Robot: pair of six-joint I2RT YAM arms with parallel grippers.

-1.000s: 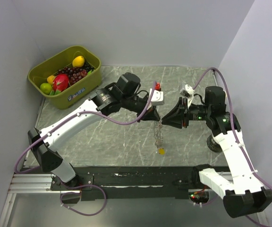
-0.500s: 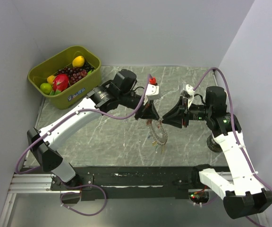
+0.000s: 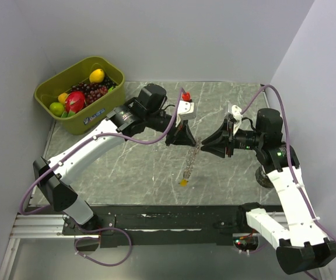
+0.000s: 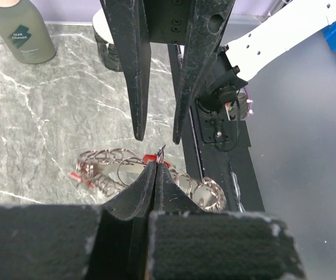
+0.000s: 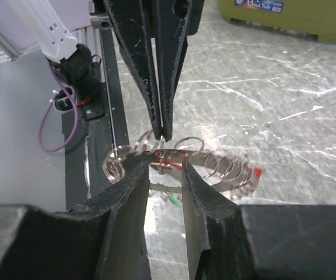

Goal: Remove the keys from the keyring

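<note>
The keyring (image 3: 191,158) is a silvery chain of small rings hanging from my left gripper (image 3: 195,142) over the marble table. A yellow key (image 3: 183,182) dangles at its low end. In the left wrist view my left gripper (image 4: 158,166) is shut on one small ring, and the rest of the keyring (image 4: 112,169) sags below with a red key (image 4: 149,157). My right gripper (image 5: 165,166) faces it tip to tip, jaws apart, with the keyring (image 5: 214,163) just past its fingertips. A red key (image 5: 255,172) and a green key (image 5: 172,200) show there.
A green bin (image 3: 112,99) of fruit stands at the back left. A grey-green bottle (image 4: 25,32) stands at the back right of the table. The black rail (image 3: 174,216) runs along the near edge of the table.
The chain swung and bunched up, and now hangs straight again, a little further left. My left gripper shifted slightly left and back. The right jaws parted a little.
</note>
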